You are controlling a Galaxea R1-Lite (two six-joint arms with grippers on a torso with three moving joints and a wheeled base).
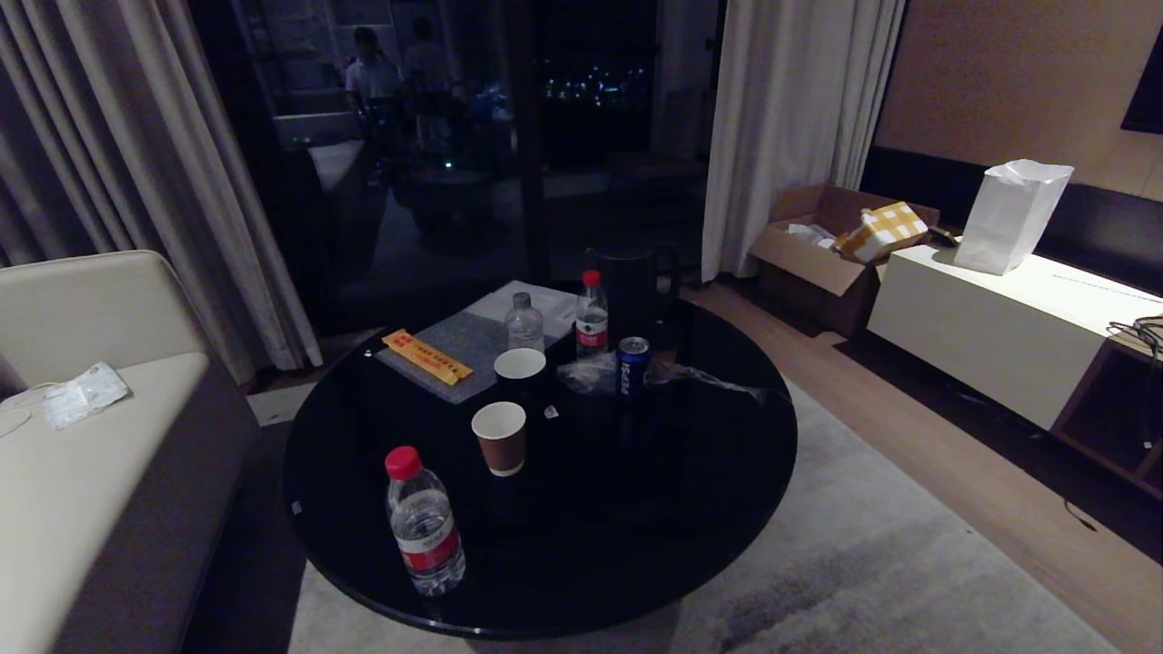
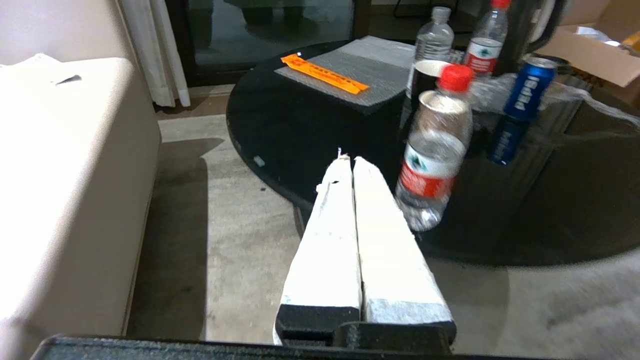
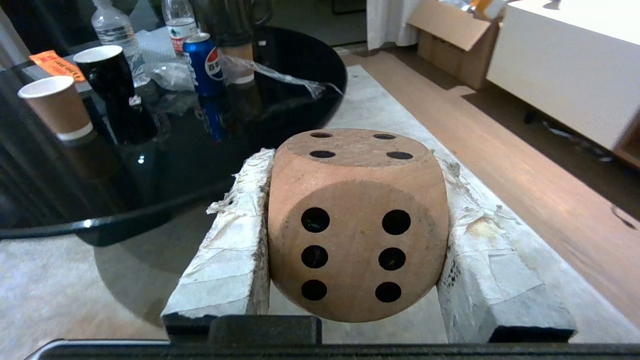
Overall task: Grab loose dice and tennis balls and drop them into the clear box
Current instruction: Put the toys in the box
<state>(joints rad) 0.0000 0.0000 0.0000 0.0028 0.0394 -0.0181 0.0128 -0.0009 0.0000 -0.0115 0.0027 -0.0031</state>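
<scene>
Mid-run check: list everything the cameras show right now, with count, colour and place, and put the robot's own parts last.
die: one, beige with dark pips, clamped between the right gripper's fingers
round table: one, black, centre
water bottles: three, clear; two red-capped (near edge, far side), one grey-capped beside the far one
paper cups: two, one brown mid-table, one black behind it
soda can: one, blue, right of the cups
orange packet: one, on a grey mat, far left of table
sofa: one, cream, left
cardboard box: one, brown, open, on the floor at right
white bag: one, on the white cabinet
clear box, tennis balls: none in view
left gripper: fingers together, empty, by the table's edge
right gripper: holding the die
</scene>
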